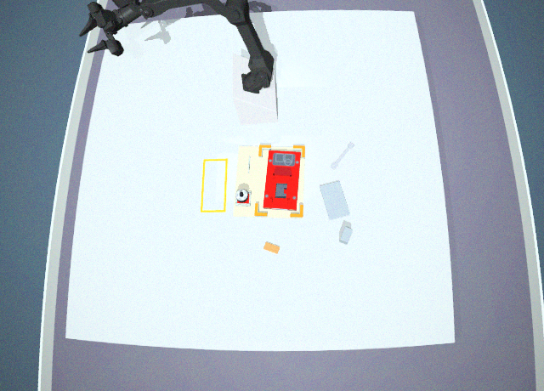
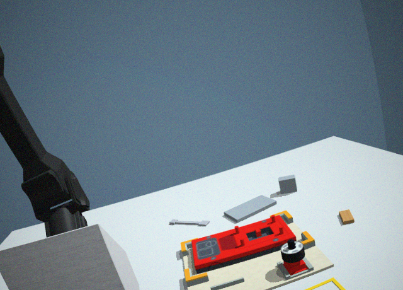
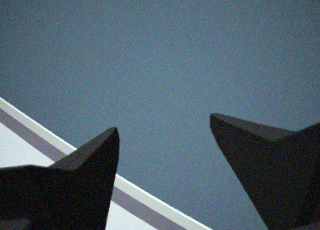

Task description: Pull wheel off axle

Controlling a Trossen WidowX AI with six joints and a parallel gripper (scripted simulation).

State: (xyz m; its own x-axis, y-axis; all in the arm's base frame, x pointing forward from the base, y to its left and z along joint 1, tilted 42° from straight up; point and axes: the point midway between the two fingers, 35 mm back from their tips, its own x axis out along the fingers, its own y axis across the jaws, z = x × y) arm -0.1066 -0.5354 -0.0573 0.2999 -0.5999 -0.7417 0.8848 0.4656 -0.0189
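The black wheel sits on the upright axle, on a small red base at the corner of a cream board. The marked area is a yellow rectangle on the table just left of the board. My gripper is open and empty, high at the table's far left corner, far from the wheel. In the wrist view its two dark fingers frame only blue background and the table's edge.
A red fixture with orange corner brackets lies on the board. A grey plate, a grey block and a small wrench lie to the right, and an orange block lies in front of the board. The arm's grey pedestal stands behind.
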